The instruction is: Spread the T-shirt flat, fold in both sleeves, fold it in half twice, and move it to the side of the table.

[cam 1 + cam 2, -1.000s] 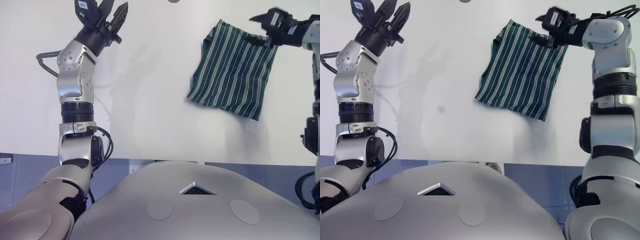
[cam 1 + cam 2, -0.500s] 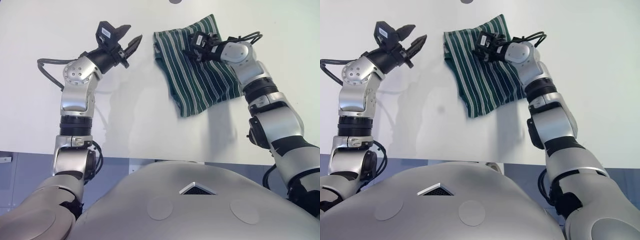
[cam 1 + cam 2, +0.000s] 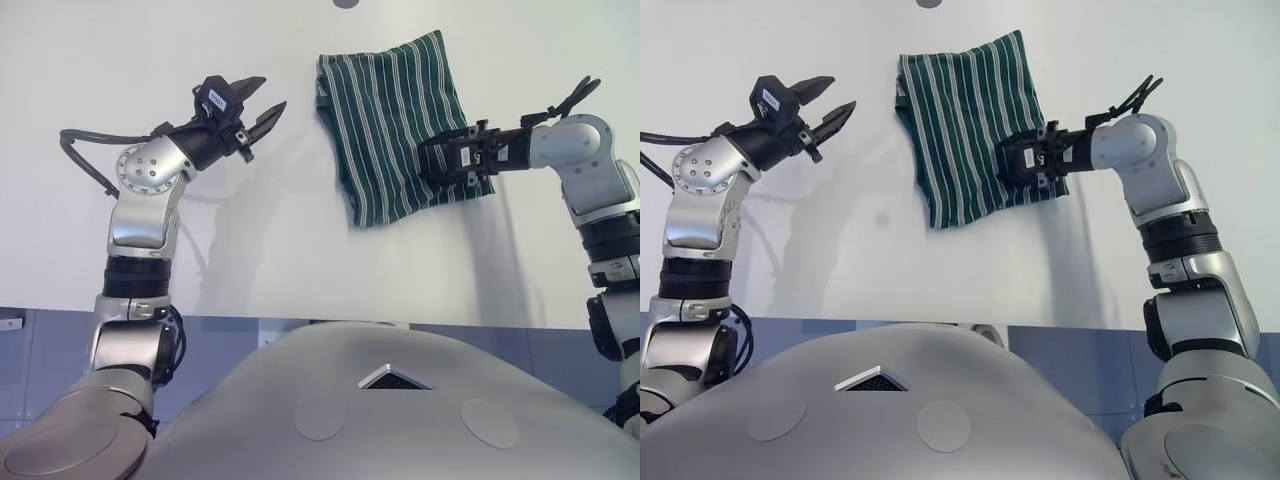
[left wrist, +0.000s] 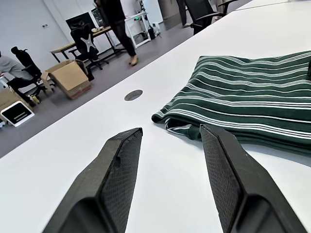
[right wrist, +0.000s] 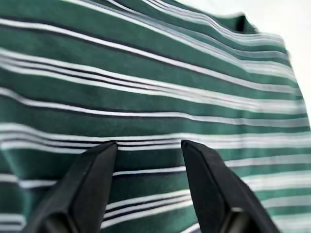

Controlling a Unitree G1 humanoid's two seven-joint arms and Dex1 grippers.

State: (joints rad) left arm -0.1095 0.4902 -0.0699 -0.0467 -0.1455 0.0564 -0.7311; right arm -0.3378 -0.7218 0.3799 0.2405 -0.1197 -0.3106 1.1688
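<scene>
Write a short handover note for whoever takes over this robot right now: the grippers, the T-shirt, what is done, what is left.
Left gripper: open, empty, above the table, to the left of the T-shirt.
Right gripper: open, at the T-shirt's near right edge, not clamped on it.
T-shirt: folded into a compact rectangle, lying flat toward the far middle of the table.
Done: sleeves and both halvings, by the look of it.
Left: move it to the side of the table.

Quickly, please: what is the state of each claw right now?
Left claw: open, holds nothing, beside the T-shirt.
Right claw: open, over the T-shirt, not gripping it.
</scene>
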